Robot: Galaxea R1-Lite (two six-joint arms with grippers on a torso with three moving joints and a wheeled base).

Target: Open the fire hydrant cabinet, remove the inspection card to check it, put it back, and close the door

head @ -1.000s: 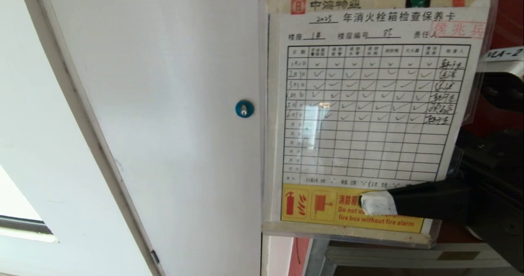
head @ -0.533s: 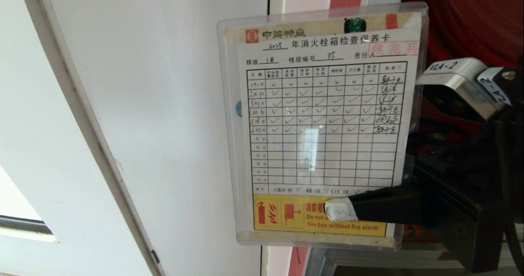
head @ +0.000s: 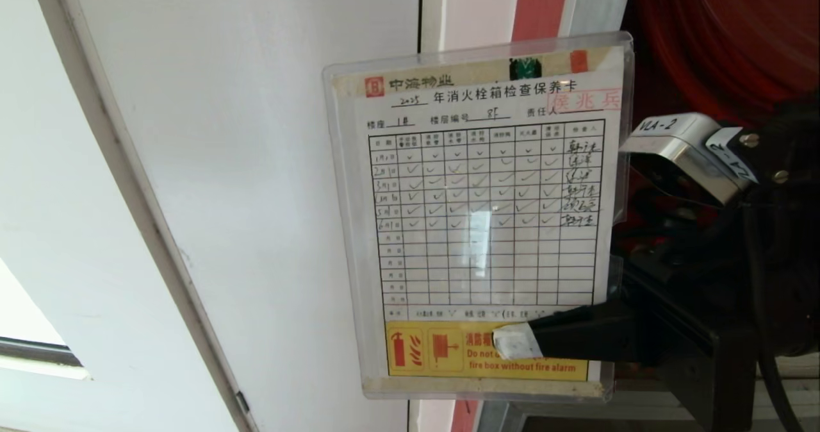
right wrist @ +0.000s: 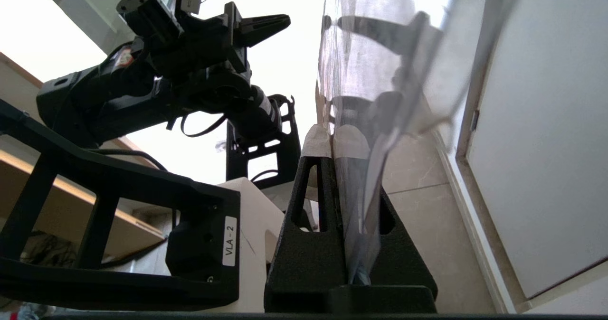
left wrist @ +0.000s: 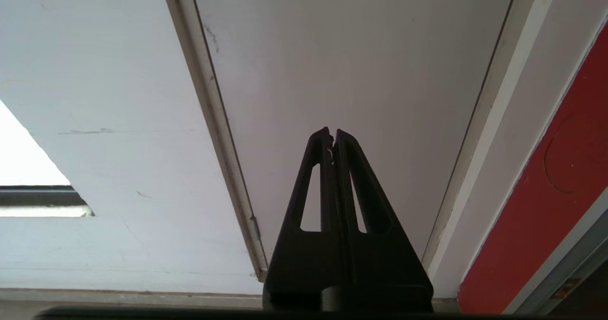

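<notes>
Bright daylight; glare on the inspection card (head: 480, 227), right wrist view perhaps overexposed.

The inspection card (head: 480, 227) carried a printed Chinese heading, "年消火栓箱检查保养卡", preceded by a handwritten "2025". A red logo with "中海物业" stood at its top edge, and a red stamp of three characters at the upper right. The grid held ticks and signatures in six rows. The yellow strip (head: 448, 352) at the foot read "fire box without fire alarm". A white label (head: 660, 124) on the arm's silver housing read "VLA-2"; the same lettering (right wrist: 229, 244) appeared in the right wrist view.
</notes>
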